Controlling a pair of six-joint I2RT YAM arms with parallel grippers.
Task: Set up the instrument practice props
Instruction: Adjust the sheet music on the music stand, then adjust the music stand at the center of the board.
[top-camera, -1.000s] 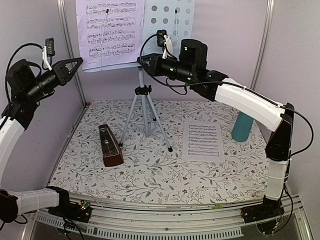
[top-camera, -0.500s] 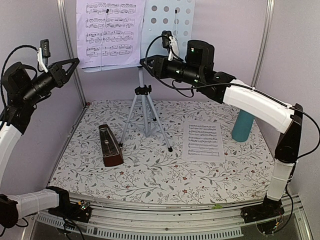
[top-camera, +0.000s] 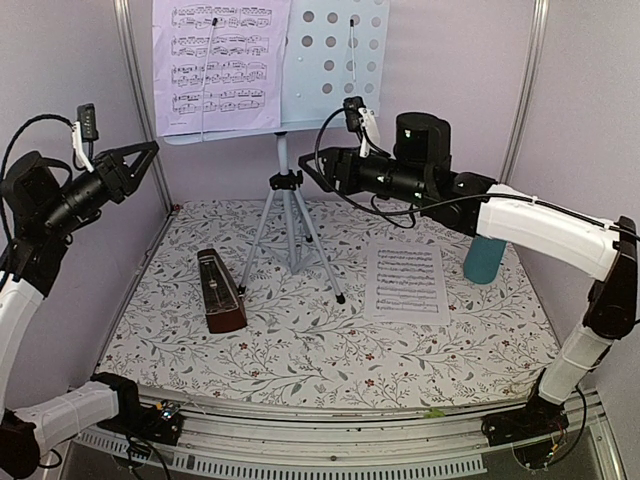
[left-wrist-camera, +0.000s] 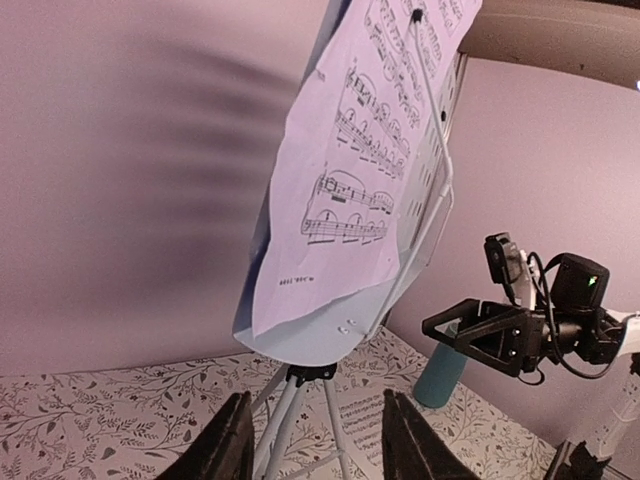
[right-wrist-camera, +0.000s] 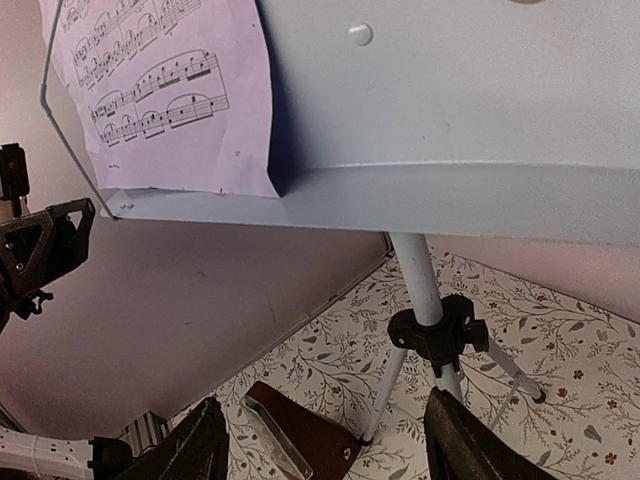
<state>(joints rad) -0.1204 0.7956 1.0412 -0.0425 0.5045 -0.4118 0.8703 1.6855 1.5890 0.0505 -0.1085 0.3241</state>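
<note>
The pale-blue perforated music stand (top-camera: 335, 60) stands at the back on silver tripod legs (top-camera: 290, 225). One sheet-music page (top-camera: 215, 65) rests upright on its left half, and another page (top-camera: 405, 282) lies flat on the table. The dark-red-brown metronome (top-camera: 220, 292) sits left of the tripod. My left gripper (top-camera: 148, 165) hovers left of the stand, open and empty (left-wrist-camera: 320, 440). To the right of the pole, below the desk's ledge, my right gripper (top-camera: 308, 172) is also open and empty (right-wrist-camera: 330, 440). Its wrist view shows the stand's underside (right-wrist-camera: 450, 150) and the metronome (right-wrist-camera: 300, 435).
A teal cup (top-camera: 485, 255) stands at the right, beside the flat page. The floral table cover (top-camera: 330, 350) is walled by lilac panels at the back and both sides. The tripod's feet spread across the middle rear.
Both grippers have opened. My right arm has drawn back to the right and slightly down, away from the stand's ledge. The left gripper has barely shifted.
</note>
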